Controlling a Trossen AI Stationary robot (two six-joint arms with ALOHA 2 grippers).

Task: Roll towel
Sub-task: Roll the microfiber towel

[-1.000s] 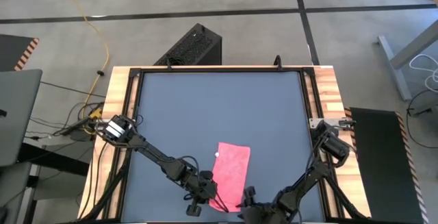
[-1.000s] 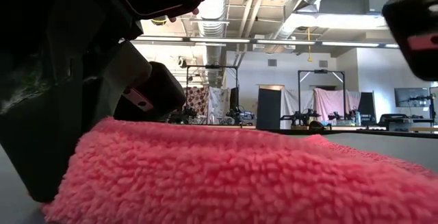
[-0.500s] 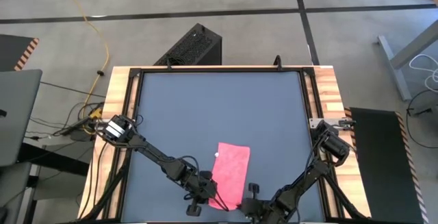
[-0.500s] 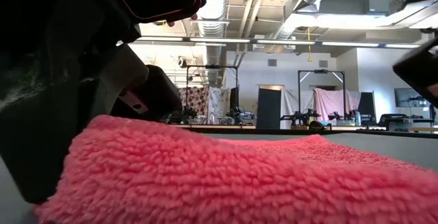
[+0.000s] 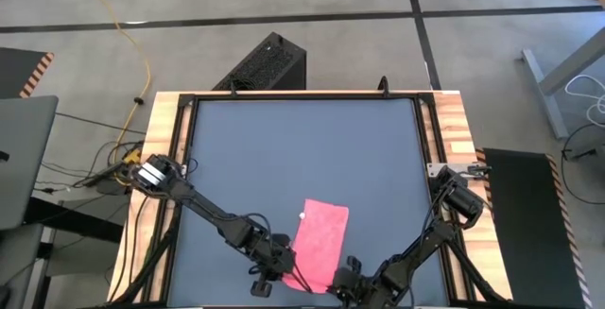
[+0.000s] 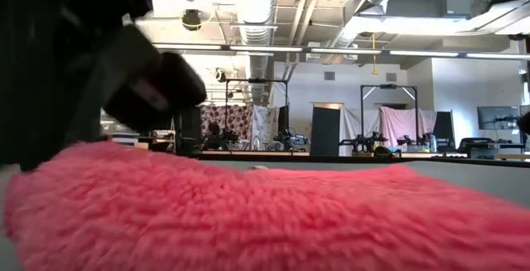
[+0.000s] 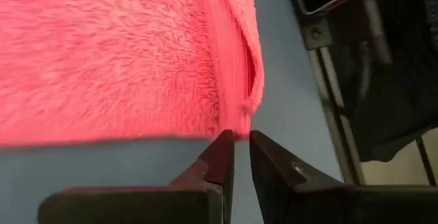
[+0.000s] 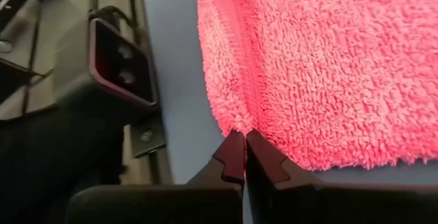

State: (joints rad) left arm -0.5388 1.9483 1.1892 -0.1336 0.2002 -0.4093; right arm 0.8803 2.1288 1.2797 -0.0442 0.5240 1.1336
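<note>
The pink towel (image 5: 319,238) lies spread on the dark grey tabletop (image 5: 302,148) close to its near edge, with its long side running from far to near. In the low view the towel (image 6: 265,213) fills the bottom of the picture and its near end is humped up. My left gripper (image 5: 276,271) is at the towel's near left corner and my right gripper (image 5: 342,277) at its near right corner. Each is shut on the cloth. My left gripper (image 7: 241,144) pinches the hemmed near left corner (image 7: 239,122) of the towel between its fingertips, which stand a narrow slit apart. It comes in low from the far left. My right gripper (image 8: 244,144) pinches the hem at the towel's near right corner (image 8: 241,122) between its two fingertips. It comes in low from the table's right side. The rest of the cloth lies spread beyond the fingers.
Bare tabletop stretches beyond the towel to the far edge. Black rails (image 5: 161,158) frame the table. The low camera's housing (image 8: 116,66) stands at the near edge next to the towel. A black box (image 5: 269,63) sits on the floor behind the table.
My right gripper has come in to the towel's near right corner and shut on it. The towel's near end has risen and humped up in the low view. The whole cloth has slid slightly toward the table's right edge.
</note>
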